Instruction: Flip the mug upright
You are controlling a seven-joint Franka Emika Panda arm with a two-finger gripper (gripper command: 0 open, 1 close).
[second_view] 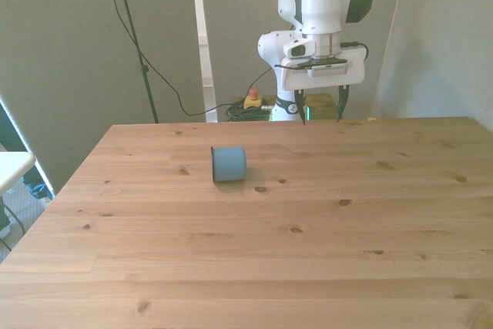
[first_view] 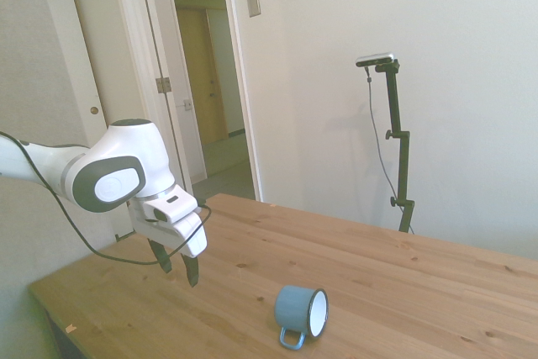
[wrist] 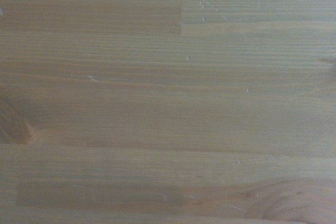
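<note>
My fingers [second_view: 340,104] hang spread apart, gripping nothing, with the gripper [first_view: 178,265] above the table [second_view: 308,252] near its far edge. The mug [first_view: 301,313] lies on its side well apart from them (toward the front view's left), white mouth showing in the side view. My wrist view shows only wood grain.
</note>
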